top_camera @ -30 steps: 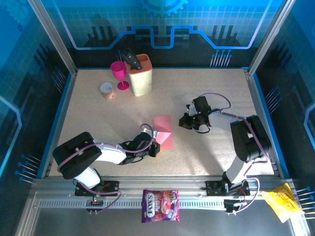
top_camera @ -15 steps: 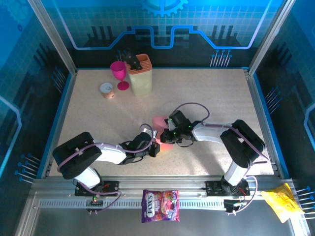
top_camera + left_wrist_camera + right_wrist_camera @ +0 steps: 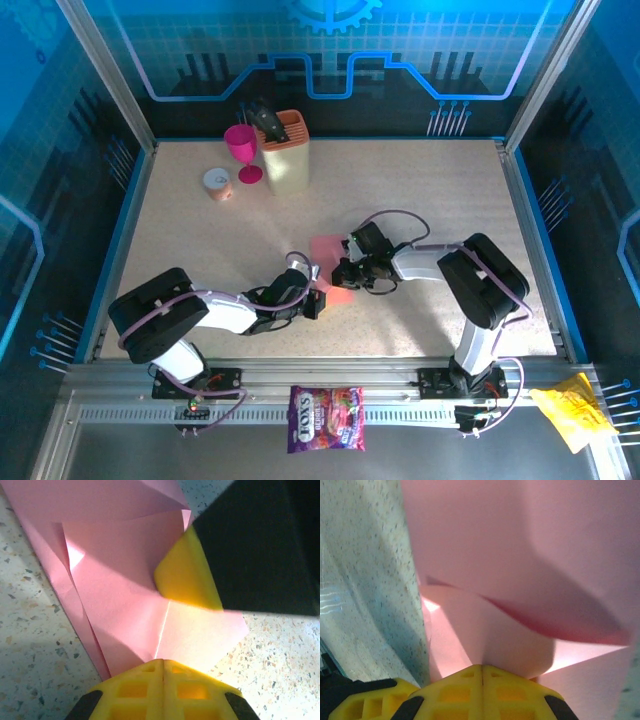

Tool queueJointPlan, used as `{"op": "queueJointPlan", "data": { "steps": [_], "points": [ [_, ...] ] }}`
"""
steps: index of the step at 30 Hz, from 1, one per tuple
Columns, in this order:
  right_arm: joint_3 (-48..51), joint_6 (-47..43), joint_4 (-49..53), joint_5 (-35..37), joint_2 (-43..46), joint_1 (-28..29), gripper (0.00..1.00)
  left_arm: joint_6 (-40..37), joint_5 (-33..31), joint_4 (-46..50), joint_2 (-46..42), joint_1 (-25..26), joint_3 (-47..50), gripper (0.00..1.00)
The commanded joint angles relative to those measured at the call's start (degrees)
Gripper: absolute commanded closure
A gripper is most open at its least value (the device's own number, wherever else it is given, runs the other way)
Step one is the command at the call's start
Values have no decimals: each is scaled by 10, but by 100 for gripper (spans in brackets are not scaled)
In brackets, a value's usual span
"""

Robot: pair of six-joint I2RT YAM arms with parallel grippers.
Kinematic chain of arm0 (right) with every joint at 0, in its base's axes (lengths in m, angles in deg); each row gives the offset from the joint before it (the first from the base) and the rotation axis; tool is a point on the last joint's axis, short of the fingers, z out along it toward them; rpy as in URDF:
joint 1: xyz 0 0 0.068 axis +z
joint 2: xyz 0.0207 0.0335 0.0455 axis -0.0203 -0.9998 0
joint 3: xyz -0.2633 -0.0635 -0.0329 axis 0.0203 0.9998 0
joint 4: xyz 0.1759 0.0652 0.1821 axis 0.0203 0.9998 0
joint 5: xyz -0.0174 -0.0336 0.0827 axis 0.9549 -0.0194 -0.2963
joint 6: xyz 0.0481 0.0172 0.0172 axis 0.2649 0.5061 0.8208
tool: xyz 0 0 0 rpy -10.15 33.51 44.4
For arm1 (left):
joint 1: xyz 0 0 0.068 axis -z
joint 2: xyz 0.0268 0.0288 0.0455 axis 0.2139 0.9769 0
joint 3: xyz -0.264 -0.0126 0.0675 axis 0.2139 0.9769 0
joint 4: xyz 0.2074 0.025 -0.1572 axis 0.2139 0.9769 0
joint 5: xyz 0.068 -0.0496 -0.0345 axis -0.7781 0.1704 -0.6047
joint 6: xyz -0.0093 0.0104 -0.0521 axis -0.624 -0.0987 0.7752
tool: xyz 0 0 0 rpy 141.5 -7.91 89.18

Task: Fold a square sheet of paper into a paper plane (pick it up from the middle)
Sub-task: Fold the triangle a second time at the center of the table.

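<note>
Beige knife block (image 3: 286,155) stands by the far edge of the counter (image 3: 450,200), left of ctr, w/ a dark handle (image 3: 264,115) sticking up out of its top at the back-left. Pink goblet (image 3: 241,150) is upright just left of the block; can't tell what's in it. Tape roll (image 3: 217,183) lies flat near the goblet, on its left and a bit nearer. Purple candy bag (image 3: 326,418) lies on the metal rail in front of the counter's near edge, between the arm bases. Crinkled yellow wrapper (image 3: 572,415) is on the same rail by the near-right corner.

Pink paper sheet (image 3: 327,255) lies at ctr of the counter, partly folded: flaps overlap and one edge is lifted off the layer below.

L hand (image 3: 315,300) reaches in low from the near-left. Its yellow fingers are pressed together, tips down on the sheet's near edge (image 3: 162,672). Can't tell if any paper sits between them.

R hand (image 3: 343,275) comes in from the right, fingers also pressed together (image 3: 482,677), tip up against a raised, curling flap of the sheet (image 3: 520,555). In the left wrist view one yellow fingertip (image 3: 186,575) of the R hand touches the top layer just beside a fold line. Can't tell if it pinches paper.
</note>
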Motion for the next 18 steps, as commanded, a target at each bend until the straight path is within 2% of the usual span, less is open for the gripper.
{"op": "queueJointPlan", "data": {
  "steps": [1, 12, 15, 18],
  "points": [
    [-16, -34, 43, 43, -30, -47, 100, 12, 9, 125, 44, -2, 31, 100],
    [-82, -82, 128, 73, -71, -159, 100, 11, 13, 123, 43, -2, 31, 100],
    [-69, -83, 125, 63, -49, -178, 100, 14, 14, 123, 42, -1, 30, 100],
    [-41, -73, 112, 40, 3, -167, 100, 14, 14, 125, 39, -2, 31, 100]
  ]
}}
